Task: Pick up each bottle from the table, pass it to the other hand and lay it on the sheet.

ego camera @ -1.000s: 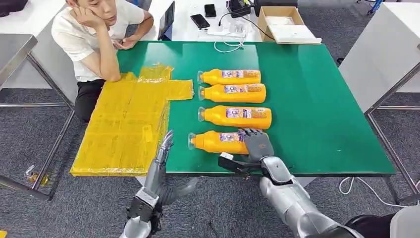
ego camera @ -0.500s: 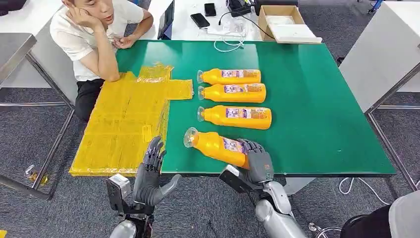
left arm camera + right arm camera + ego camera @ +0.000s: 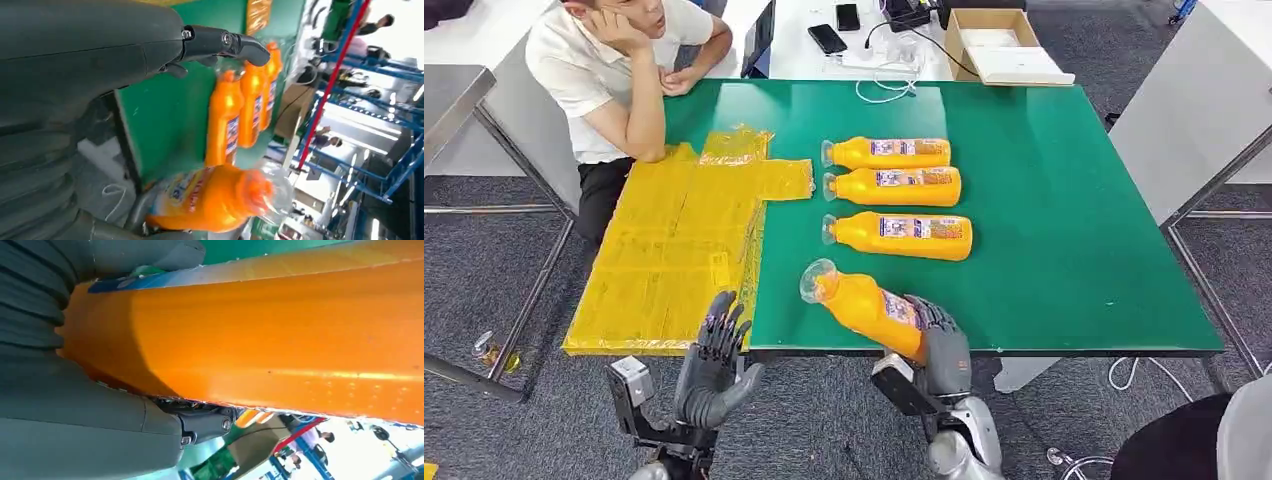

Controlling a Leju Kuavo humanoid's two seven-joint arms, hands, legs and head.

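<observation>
My right hand (image 3: 942, 347) grips an orange bottle (image 3: 866, 306) by its base at the table's near edge, lifted and tilted with its clear cap toward the far left. In the right wrist view the bottle (image 3: 280, 335) lies across my palm. Three more orange bottles (image 3: 896, 184) lie in a row on the green table (image 3: 1064, 230). My left hand (image 3: 713, 361) is open below the near edge, fingers spread, beside the yellow sheet (image 3: 679, 250). The left wrist view shows the held bottle (image 3: 215, 200) and the lying bottles (image 3: 245, 107) past my fingers (image 3: 220, 42).
A person (image 3: 614, 70) sits leaning on the table's far left corner. A cardboard box (image 3: 999, 45), phones (image 3: 829, 40) and cables lie on the white table behind. Another table (image 3: 1204, 90) stands at the right.
My right hand has lifted the nearest bottle off the table and drawn it toward me, tilting it. My left hand has dropped below the table edge and turned with its fingers spread.
</observation>
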